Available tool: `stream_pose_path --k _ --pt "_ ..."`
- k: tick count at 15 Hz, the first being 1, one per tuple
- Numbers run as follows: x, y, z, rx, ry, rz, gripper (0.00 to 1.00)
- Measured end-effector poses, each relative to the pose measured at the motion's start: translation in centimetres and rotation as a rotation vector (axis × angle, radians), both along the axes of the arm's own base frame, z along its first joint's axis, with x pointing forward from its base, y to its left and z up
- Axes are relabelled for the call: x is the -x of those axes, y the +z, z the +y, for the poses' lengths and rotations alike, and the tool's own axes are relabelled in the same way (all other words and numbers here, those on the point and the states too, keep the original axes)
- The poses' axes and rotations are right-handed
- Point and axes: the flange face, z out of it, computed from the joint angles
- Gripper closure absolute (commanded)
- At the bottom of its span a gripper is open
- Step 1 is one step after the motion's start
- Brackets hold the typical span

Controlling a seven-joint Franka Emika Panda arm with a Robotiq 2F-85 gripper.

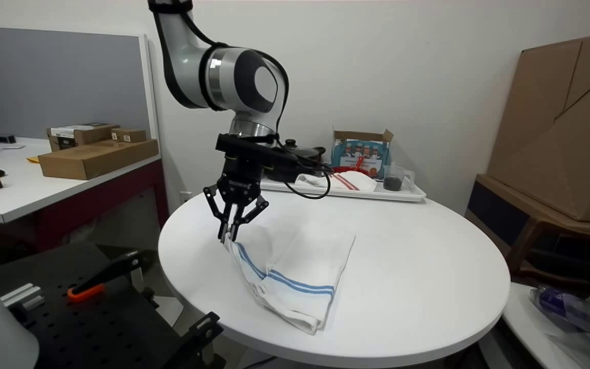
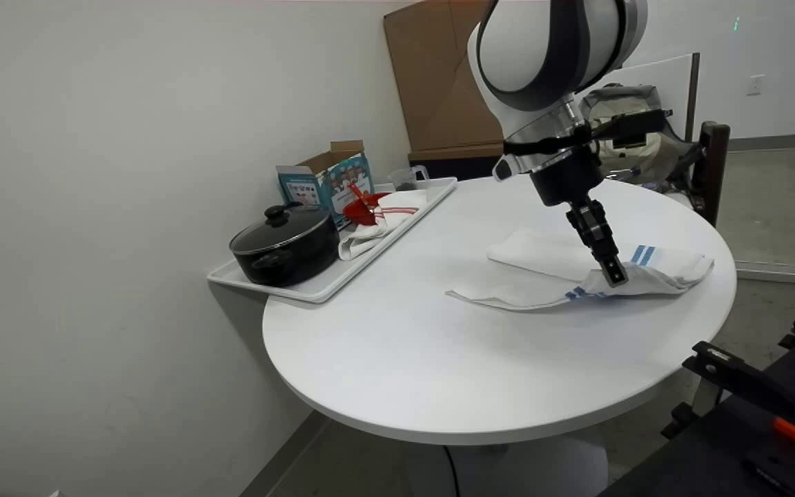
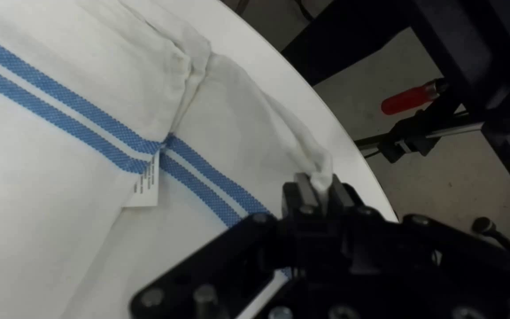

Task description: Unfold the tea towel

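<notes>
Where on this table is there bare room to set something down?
In an exterior view, the table is bare between the tea towel and the right-hand rim, and between towel and tray. Crowded: the tray, bearing pot, striped cloth and clear cup; at the jaws, closed on a towel corner; and the narrow gap from towel to near rim.

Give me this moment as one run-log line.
tool: closed on blue-striped tea towel | state: partly folded, resting on white table | folding: incomplete
</notes>
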Motion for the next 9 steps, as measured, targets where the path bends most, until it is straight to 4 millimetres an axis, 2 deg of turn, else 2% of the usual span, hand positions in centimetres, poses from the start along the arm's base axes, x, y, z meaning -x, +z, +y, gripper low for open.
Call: stream_pose_path --k 3,7,8,9 --pt "1.22 -0.55 0.65 0.019 0.065 0.02 0.38" --pt "1.26 -0.41 0.61 0.024 0.074 0.017 0.08" --pt "1.16 -0.27 0.45 0.026 0.068 0.013 0.02" --pt "1.0 -0.03 0.26 0.03 0.058 0.005 0.0"
